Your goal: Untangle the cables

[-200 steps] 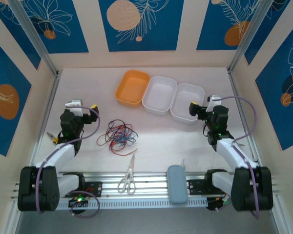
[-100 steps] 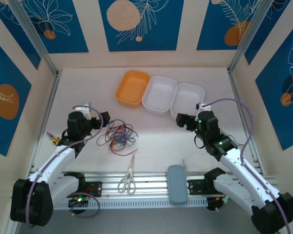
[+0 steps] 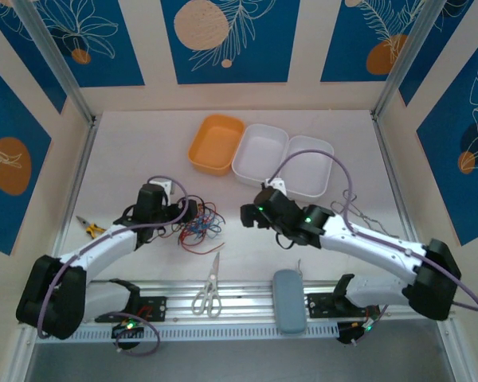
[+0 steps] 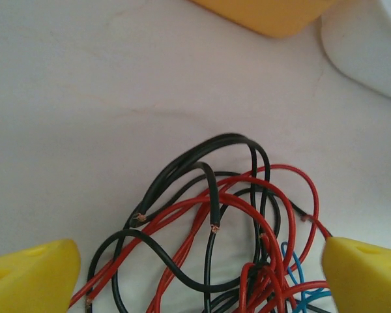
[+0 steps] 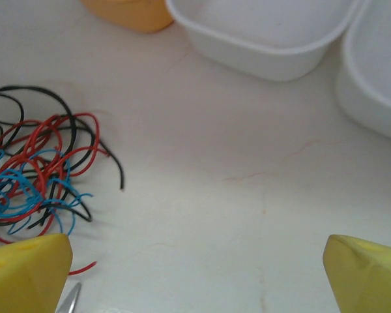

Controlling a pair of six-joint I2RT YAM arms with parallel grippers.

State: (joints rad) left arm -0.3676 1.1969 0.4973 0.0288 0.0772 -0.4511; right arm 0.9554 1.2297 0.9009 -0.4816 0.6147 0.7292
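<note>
The cables (image 3: 197, 223) lie in one loose tangle of red, black and blue wire on the white table (image 3: 143, 151), left of centre and in front of the orange container (image 3: 216, 144). The left gripper (image 3: 187, 211) sits low at the tangle's left edge. In the left wrist view its yellow fingertips (image 4: 32, 277) stand wide apart at the bottom corners, with black and red loops and a little blue wire lying between them. Nothing is pinched, and bare copper ends show on two of the wires. The right gripper (image 3: 247, 215) reaches in from the right and stops near the tangle's right side, apart from it. In the right wrist view its fingertips (image 5: 368, 274) are also spread wide over bare table, with the tangle off to the left of that view and a black loose end curling out toward the middle. Two white containers stand in a row to the right of the orange one, the nearer (image 3: 260, 155) touching it and the farther (image 3: 307, 167) just beside the nearer. Scissors (image 3: 209, 286) lie closed below the tangle, by the metal rail (image 3: 239, 306) at the near edge. A grey-blue case (image 3: 288, 300) rests on that rail to their right. Yellow-handled pliers (image 3: 88, 227) lie at the table's left edge, well apart from the wires.
</note>
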